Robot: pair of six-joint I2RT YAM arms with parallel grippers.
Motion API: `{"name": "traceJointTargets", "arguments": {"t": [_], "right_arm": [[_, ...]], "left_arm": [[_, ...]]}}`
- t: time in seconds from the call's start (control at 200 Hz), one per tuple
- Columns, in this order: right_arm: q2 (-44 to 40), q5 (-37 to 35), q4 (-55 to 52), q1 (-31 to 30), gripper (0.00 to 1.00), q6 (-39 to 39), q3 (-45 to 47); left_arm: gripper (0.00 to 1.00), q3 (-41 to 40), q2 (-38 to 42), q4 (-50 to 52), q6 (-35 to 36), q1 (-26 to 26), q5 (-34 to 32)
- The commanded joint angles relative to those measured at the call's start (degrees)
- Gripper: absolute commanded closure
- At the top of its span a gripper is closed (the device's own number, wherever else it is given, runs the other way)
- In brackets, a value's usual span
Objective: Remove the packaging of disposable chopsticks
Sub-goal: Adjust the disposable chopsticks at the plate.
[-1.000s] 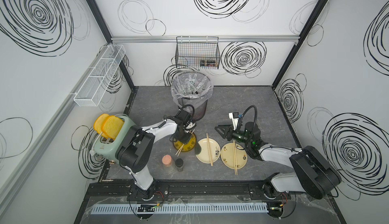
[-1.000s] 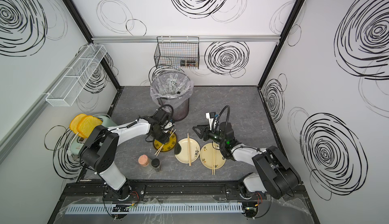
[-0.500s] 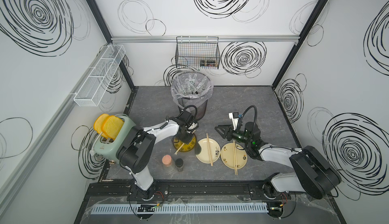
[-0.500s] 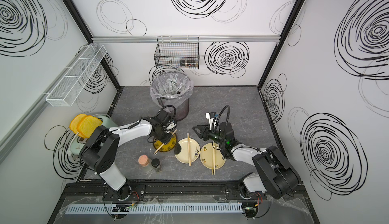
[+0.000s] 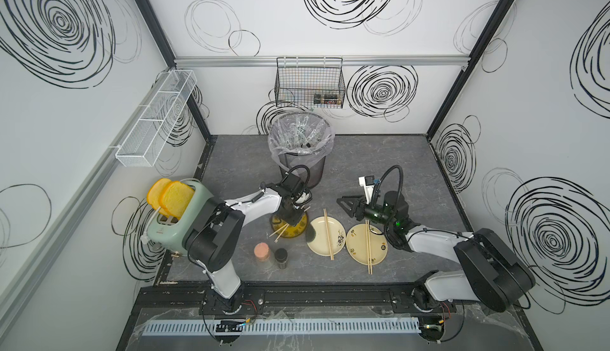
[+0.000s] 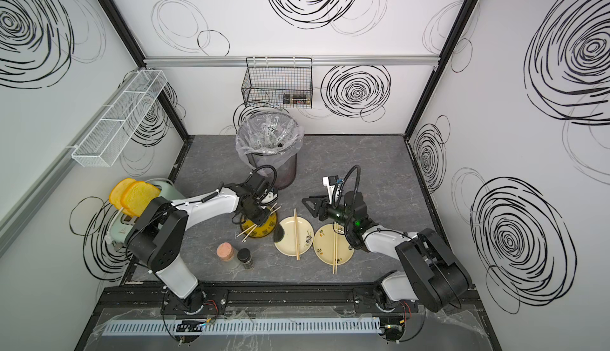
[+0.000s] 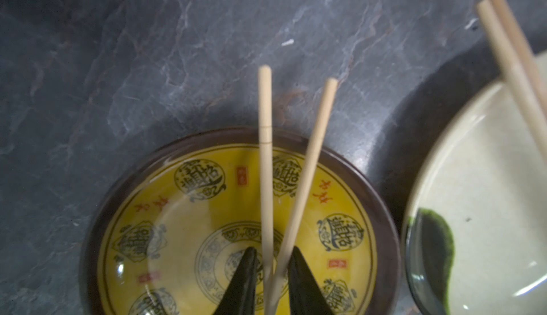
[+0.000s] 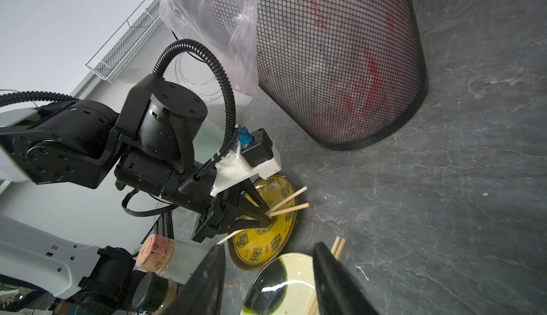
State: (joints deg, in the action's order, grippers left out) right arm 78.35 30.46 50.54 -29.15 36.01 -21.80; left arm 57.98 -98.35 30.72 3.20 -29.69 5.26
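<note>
Over yellow plate (image 7: pixel 165 210), left: left fingers (image 7: pixel 242 278) narrowly parted astride bare chopstick pair (image 7: pixel 265 150), no pinch evident. Rightward: two bare pairs (image 5: pixel 328 230) on cream plates (image 5: pixel 318 250); right fingers (image 8: pixel 207 284) spread, empty. Sleeves (image 5: pixel 297 135) in bin (image 5: pixel 315 176). Unwrapping seemingly done; next, withdraw without nudging sticks.

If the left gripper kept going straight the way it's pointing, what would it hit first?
Probably the yellow plate: the left gripper points down at its middle, with a pair of chopsticks between its jaws. How far above the plate the tips are, I cannot tell.
</note>
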Motion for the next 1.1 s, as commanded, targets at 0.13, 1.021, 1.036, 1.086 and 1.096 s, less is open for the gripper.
{"name": "traceJointTargets", "arguments": {"t": [0.13, 1.021, 1.036, 1.086, 1.096], "right_arm": [[-0.1, 0.24, 0.09, -0.23, 0.49, 0.14, -1.4], [0.15, 0.28, 0.18, -0.35, 0.49, 0.17, -1.49], [0.15, 0.37, 0.17, -0.34, 0.49, 0.16, -1.49], [0.15, 0.31, 0.17, -0.42, 0.49, 0.11, -1.58], [0.14, 0.26, 0.17, -0.42, 0.49, 0.16, -1.51]], "left_arm": [[0.72, 0.03, 0.3, 0.01, -0.03, -0.89, -0.4], [0.82, -2.16, 4.35, 0.32, -2.01, -0.94, -2.81], [0.82, -2.28, 4.24, 0.26, -2.05, -0.9, -2.91], [0.82, -2.55, 3.97, 0.1, -2.04, -0.85, -2.92], [0.82, -2.59, 3.91, 0.08, -2.05, -0.82, -2.94]]}}
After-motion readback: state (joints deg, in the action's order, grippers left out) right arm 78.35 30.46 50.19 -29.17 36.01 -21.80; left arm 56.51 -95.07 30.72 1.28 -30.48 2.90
